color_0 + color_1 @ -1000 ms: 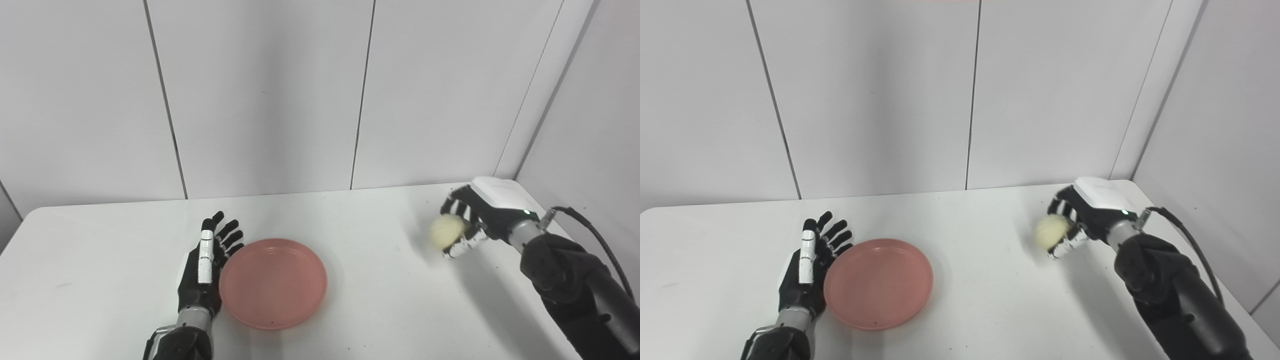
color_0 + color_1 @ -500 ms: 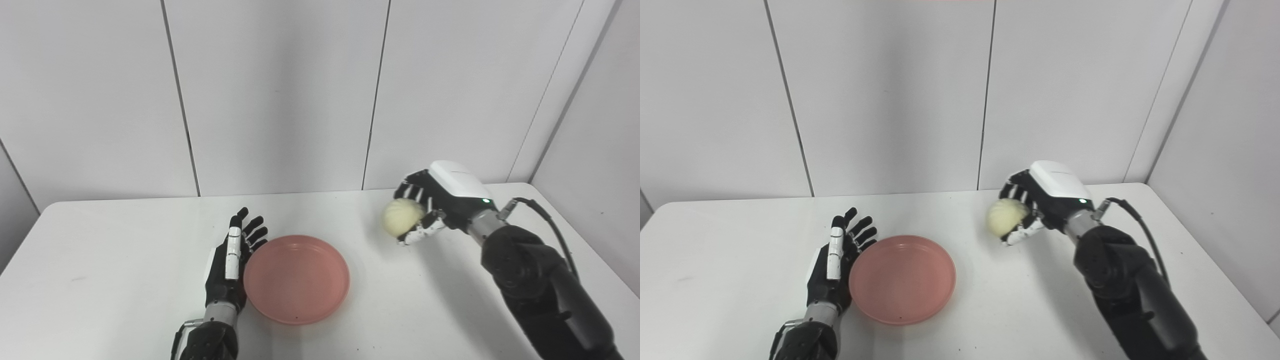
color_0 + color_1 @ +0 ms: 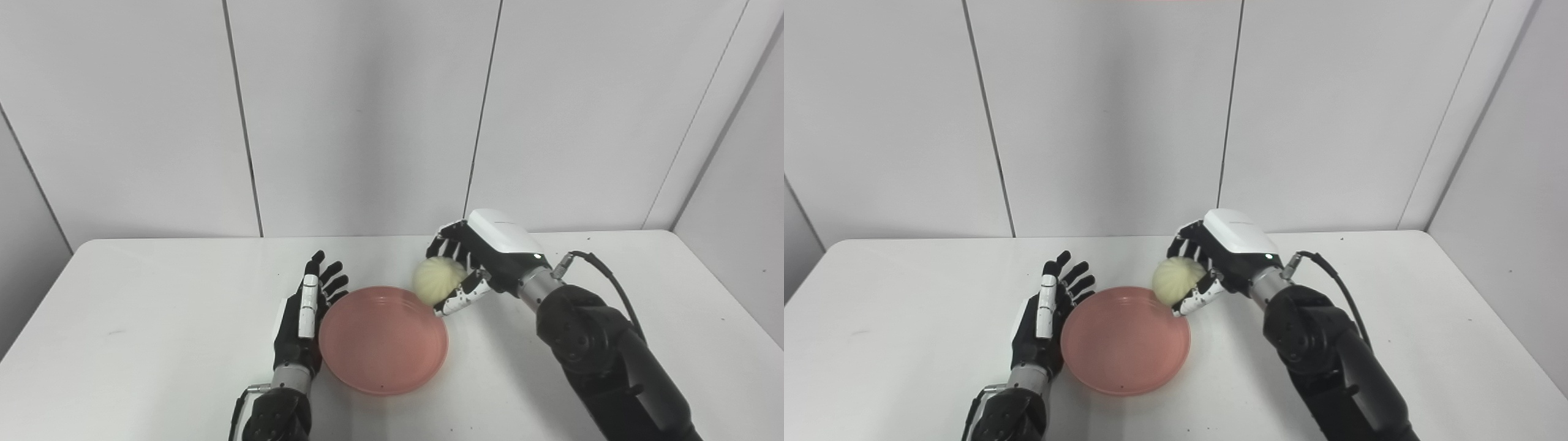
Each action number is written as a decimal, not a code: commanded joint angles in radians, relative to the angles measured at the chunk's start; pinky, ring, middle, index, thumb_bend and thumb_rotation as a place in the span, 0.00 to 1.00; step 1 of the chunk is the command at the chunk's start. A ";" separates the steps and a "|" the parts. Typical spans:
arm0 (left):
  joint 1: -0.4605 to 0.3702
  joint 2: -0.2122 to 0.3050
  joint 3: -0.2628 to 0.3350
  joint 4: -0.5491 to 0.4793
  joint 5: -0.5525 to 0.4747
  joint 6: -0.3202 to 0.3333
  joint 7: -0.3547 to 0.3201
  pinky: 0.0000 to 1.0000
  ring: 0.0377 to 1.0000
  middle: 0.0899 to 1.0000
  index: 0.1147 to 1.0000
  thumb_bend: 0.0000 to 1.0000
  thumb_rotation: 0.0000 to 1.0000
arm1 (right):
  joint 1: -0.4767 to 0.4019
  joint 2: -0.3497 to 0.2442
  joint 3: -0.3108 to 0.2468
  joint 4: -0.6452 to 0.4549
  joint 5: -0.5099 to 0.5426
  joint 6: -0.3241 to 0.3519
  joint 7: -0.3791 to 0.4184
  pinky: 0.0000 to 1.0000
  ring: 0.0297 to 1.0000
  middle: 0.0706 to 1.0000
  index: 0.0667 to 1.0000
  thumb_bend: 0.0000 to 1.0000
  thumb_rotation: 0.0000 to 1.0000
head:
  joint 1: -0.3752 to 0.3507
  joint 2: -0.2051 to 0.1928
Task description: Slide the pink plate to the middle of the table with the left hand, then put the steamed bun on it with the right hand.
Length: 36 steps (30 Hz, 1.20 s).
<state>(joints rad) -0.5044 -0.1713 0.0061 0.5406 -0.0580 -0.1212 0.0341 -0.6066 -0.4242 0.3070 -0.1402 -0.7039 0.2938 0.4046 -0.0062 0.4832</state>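
While the right hand (image 3: 474, 263) grips the bun (image 3: 433, 280) above the far right rim of the plate (image 3: 383, 340), the left hand (image 3: 303, 318) rests edge-on against the plate's left side, fingers straight and spread, holding nothing. Near the middle of the white table (image 3: 122, 343), the pink plate lies flat.

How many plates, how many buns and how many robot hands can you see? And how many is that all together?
Plates: 1, the pink plate, nothing on it.
Buns: 1, the bun, held in the right hand.
Hands: 2, the right hand and the left hand, open beside the plate.
Total: 4
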 commanded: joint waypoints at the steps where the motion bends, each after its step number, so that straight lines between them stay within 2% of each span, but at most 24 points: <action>1: 0.007 -0.011 -0.010 0.013 0.011 0.015 0.011 0.77 0.82 0.86 0.92 0.65 1.00 | -0.049 0.008 -0.002 -0.006 -0.012 -0.040 -0.031 0.33 0.38 0.42 0.47 0.53 0.00 | 0.001 0.001; 6: 0.009 -0.016 -0.013 0.009 0.018 0.019 0.016 0.75 0.81 0.85 0.91 0.65 1.00 | -0.043 0.062 0.023 0.032 -0.016 -0.045 -0.034 0.34 0.40 0.42 0.47 0.52 0.00 | 0.007 0.006; 15: 0.008 -0.023 -0.015 0.011 0.024 0.025 0.022 0.73 0.80 0.84 0.92 0.65 1.00 | -0.032 0.121 0.084 0.141 -0.051 -0.081 -0.079 0.28 0.34 0.38 0.48 0.52 0.00 | 0.017 0.012; 20: 0.009 -0.024 -0.017 0.007 0.026 0.026 0.022 0.73 0.80 0.85 0.92 0.64 1.00 | -0.019 0.141 0.092 0.221 -0.036 -0.135 -0.131 0.30 0.35 0.37 0.47 0.52 0.00 | 0.016 0.013; 22: 0.010 -0.024 -0.018 0.004 0.028 0.030 0.024 0.73 0.80 0.85 0.93 0.64 1.00 | -0.015 0.148 0.094 0.248 -0.034 -0.154 -0.147 0.27 0.31 0.36 0.47 0.52 0.00 | 0.015 0.014; 29: 0.011 -0.025 -0.017 0.005 0.025 0.035 0.023 0.72 0.80 0.85 0.93 0.63 1.00 | -0.009 0.155 0.105 0.304 -0.034 -0.201 -0.184 0.33 0.38 0.40 0.47 0.53 0.00 | 0.015 0.013; 36: 0.011 -0.022 -0.016 0.006 0.022 0.032 0.020 0.73 0.79 0.84 0.92 0.64 1.00 | -0.005 0.145 0.121 0.304 -0.071 -0.219 -0.221 0.40 0.45 0.44 0.46 0.53 0.00 | 0.012 0.014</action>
<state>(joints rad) -0.5020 -0.1861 -0.0076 0.5397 -0.0350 -0.1173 0.0505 -0.5884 -0.2760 0.4271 0.1821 -0.7566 0.1089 0.2086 0.0046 0.4955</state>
